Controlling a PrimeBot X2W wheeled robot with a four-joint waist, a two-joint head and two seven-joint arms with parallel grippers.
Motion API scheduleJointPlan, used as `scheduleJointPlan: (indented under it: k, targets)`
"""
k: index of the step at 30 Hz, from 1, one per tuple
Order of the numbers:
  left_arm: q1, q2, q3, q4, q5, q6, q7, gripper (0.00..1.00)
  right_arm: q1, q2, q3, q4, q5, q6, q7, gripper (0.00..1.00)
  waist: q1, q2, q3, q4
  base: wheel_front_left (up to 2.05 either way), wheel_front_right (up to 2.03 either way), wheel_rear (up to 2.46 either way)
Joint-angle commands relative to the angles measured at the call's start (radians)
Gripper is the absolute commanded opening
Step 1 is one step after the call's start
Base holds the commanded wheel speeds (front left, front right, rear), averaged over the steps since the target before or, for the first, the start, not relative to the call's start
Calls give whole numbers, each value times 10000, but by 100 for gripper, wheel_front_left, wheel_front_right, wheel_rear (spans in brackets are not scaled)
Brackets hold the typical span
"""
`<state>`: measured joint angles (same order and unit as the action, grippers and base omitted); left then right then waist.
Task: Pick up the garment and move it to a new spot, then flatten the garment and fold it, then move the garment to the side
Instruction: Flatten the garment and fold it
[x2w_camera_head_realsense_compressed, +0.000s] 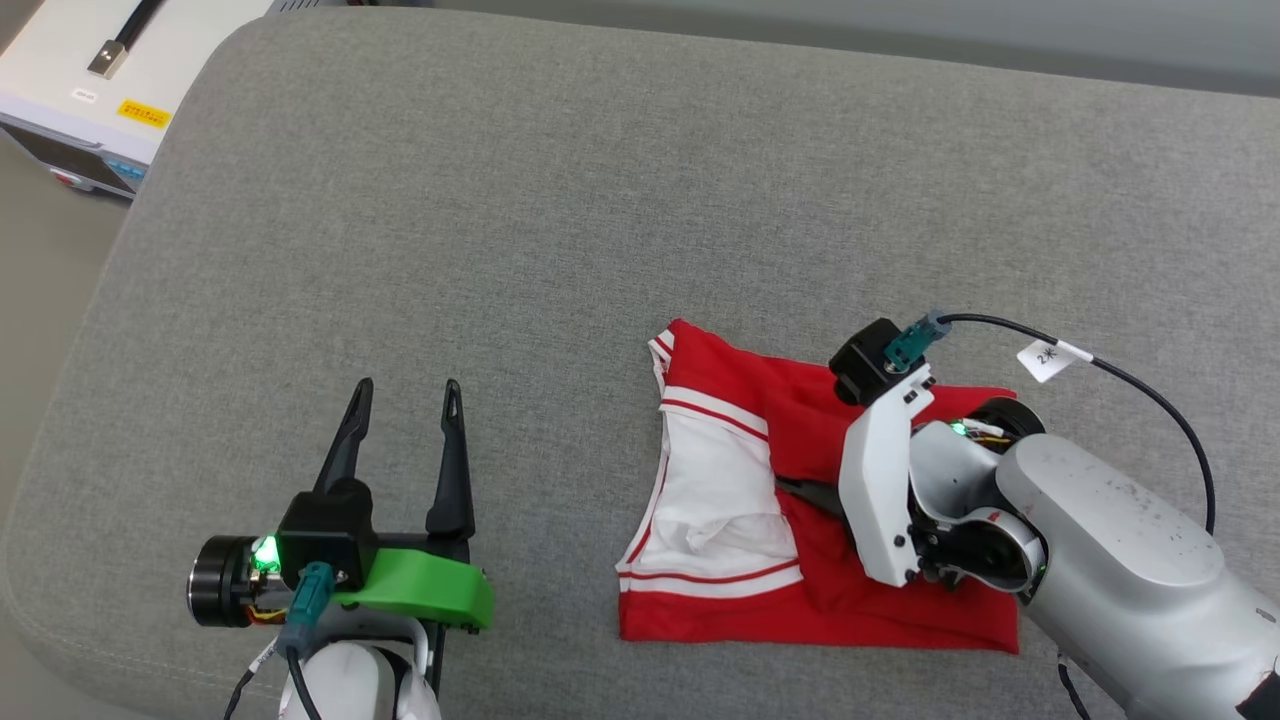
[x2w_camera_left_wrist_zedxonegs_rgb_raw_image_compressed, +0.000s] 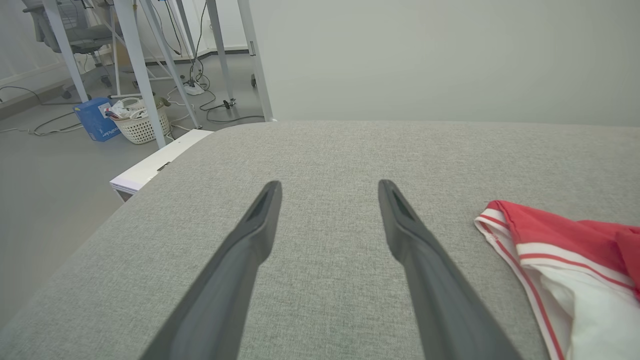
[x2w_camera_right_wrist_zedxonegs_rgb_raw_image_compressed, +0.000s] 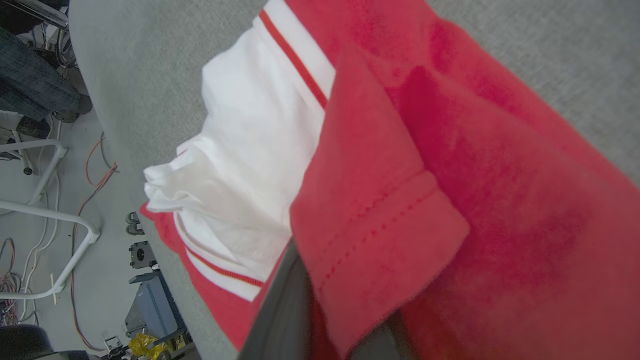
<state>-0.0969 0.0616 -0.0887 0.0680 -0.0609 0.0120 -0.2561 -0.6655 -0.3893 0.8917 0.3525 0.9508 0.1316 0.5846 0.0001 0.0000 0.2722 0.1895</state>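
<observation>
Red jersey T-shirt (x2w_camera_head_realsense_compressed: 800, 420) with white, stripe-trimmed sleeves lies folded on the grey fabric cushion (x2w_camera_head_realsense_compressed: 500, 250), on the robot's right. Your right gripper (x2w_camera_head_realsense_compressed: 805, 492) reaches in from the right, pinched on its red hem. Your wide-spread left gripper (x2w_camera_head_realsense_compressed: 405, 400) rests well apart, shirt to its right.

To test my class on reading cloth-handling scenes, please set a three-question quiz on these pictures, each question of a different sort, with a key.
1. True or false: the left tool is shut on the garment.
2. Which tool pinches a red flap of the garment? A: left tool. B: right tool.
3. Fill in: the sleeve in view is mainly ____.
Key: 1 false; 2 B; 3 white.
</observation>
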Motion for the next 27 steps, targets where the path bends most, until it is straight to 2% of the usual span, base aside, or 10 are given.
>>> scheduleJointPlan:
  k: [1, 2, 5, 9, 12, 15, 19, 21, 27]
  targets:
    - [-144, -60, 43, 34, 70, 2, -57, 100, -77, -37, 76, 175, -25, -9, -265, 47, -1, 0, -93, -36, 0, 0, 0]
    - [-107, -62, 83, 46, 75, 10, -57, 100, -75, -53, 48, 201, 9, -9, -554, 100, -1, 0, -166, -70, 0, 0, 0]
    - [23, -66, 192, 70, 104, 5, -57, 100, -45, -232, -19, -25, 165, -9, -1254, 100, -1, 0, -401, -183, 0, 0, 0]
    - [220, -67, 310, 43, 164, -16, -57, 100, 8, -829, -241, -600, -78, -9, -2404, 100, -1, 0, -711, -385, 0, 0, 0]
    - [373, -70, 387, 0, 169, -29, -57, 100, 148, -1213, -818, -942, -549, -9, -3491, 100, -1, 0, -908, -546, 0, 0, 0]
    - [476, -73, 438, -80, 180, -55, -57, 100, 297, -1449, -1700, -941, -1655, -9, -4856, 100, -1, 0, -1075, -704, 0, 0, 0]
    - [648, -73, 509, -145, 206, -72, -57, 100, 920, -1223, -3212, -796, -3375, -9, -6625, 100, -1, 0, -1335, -917, 0, 0, 0]
    - [728, -65, 564, -166, 211, -83, -57, 100, 1360, -905, -4012, -758, -3956, -9, -7268, 100, -1, 0, -1461, -1018, 0, 0, 0]
    - [980, -48, 681, -224, 232, -117, -57, 100, 2783, 135, -6163, -1175, -5561, -9, -8264, 100, -1, 0, -1775, -1241, 0, 0, 0]
